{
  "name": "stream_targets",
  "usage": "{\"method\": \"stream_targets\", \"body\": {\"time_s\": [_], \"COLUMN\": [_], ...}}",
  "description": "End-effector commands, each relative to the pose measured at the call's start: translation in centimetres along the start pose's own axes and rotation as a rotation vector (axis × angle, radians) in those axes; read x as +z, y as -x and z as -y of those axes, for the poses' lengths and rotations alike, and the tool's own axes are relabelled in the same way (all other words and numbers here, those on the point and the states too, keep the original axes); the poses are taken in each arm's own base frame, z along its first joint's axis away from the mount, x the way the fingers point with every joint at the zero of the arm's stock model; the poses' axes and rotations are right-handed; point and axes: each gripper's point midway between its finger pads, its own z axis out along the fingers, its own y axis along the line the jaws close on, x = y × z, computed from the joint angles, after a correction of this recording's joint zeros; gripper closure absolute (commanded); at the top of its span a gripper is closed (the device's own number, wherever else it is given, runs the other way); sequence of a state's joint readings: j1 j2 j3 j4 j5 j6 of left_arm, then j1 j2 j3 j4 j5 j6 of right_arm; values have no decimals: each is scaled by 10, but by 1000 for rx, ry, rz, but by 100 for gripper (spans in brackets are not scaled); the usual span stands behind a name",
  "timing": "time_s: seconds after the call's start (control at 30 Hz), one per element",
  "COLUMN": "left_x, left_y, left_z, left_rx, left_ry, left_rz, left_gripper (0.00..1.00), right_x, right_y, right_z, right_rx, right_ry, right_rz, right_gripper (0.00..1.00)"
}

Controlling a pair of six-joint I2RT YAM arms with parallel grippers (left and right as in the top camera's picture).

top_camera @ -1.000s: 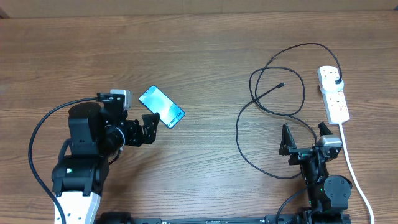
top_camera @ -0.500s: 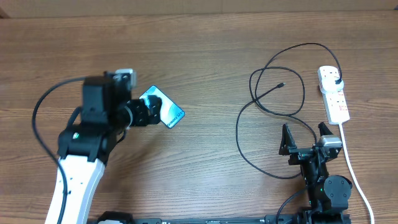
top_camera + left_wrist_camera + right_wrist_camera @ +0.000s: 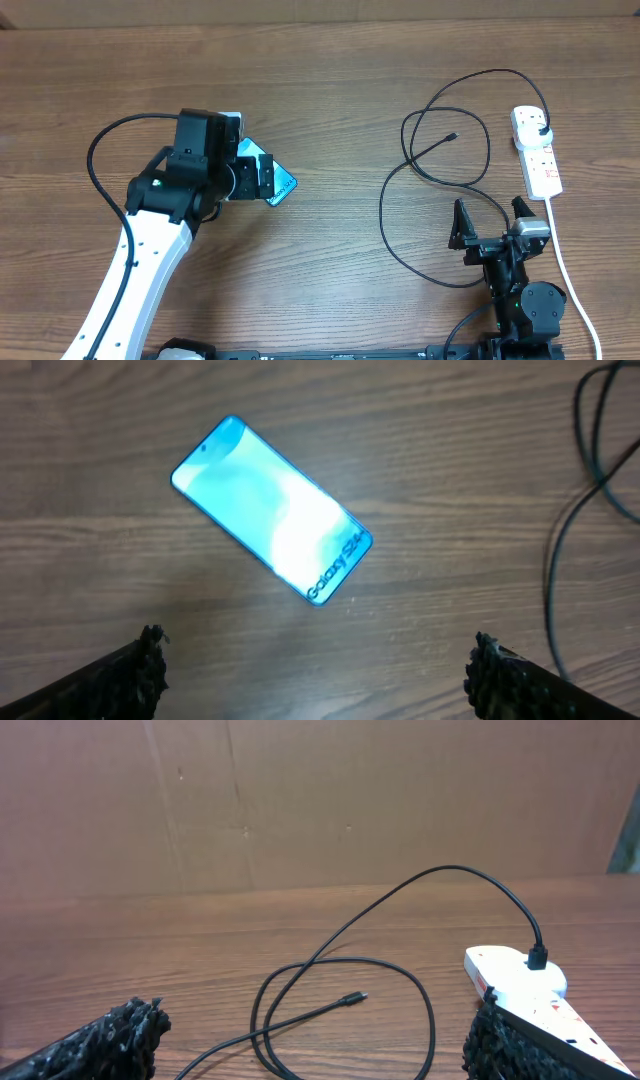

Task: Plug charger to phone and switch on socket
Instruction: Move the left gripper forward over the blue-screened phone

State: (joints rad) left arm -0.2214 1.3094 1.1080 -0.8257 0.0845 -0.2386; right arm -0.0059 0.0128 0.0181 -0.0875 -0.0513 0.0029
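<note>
Left claw [image 3: 258, 178] [image 3: 318, 660]: spread wide and holding nothing, poised over the phone.
Phone [image 3: 283, 186] [image 3: 272, 510]: flat on the table [image 3: 340, 100], teal screen up, lying diagonally just ahead of the left claw, centred between its 2 fingers and touching neither.
Right claw [image 3: 490, 225] [image 3: 315, 1025]: spread wide, empty.
Charger [image 3: 500, 70] [image 3: 450, 869]: loose loops ahead of the right claw.
Connector tip [image 3: 453, 136] [image 3: 355, 999]: lying free ahead of the right claw, between its fingers.
Plug [image 3: 541, 131] [image 3: 537, 958]: seated in the socket's far end.
Socket [image 3: 538, 160] [image 3: 520, 985]: ahead and right of the right claw, with its white cord [image 3: 570, 270] trailing back past it.
</note>
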Motion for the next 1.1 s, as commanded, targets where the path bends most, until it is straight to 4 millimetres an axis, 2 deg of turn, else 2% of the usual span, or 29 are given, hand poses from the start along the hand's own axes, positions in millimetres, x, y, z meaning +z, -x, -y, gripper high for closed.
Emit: {"method": "stream_targets", "body": {"time_s": [0.0, 0.2, 0.43, 0.87, 1.07], "left_x": [-2, -3, -3, -3, -1], "left_y": [5, -7, -17, -14, -2], "left_z": [0, -12, -9, 6, 11], "left_rx": [-22, -64, -79, -113, -143], "left_ry": [15, 79, 85, 113, 114], "left_rz": [4, -39, -76, -35, -38], "left_gripper": [0, 0, 0, 0, 0], "right_x": [0, 0, 0, 0, 0], "right_y": [-1, -1, -1, -1, -1], "right_z": [2, 2, 2, 2, 2], "right_rx": [-4, -4, -4, -4, -4], "right_ry": [-8, -8, -8, -8, -8], "right_rz": [6, 6, 6, 6, 6], "right_gripper": [0, 0, 0, 0, 0]}}
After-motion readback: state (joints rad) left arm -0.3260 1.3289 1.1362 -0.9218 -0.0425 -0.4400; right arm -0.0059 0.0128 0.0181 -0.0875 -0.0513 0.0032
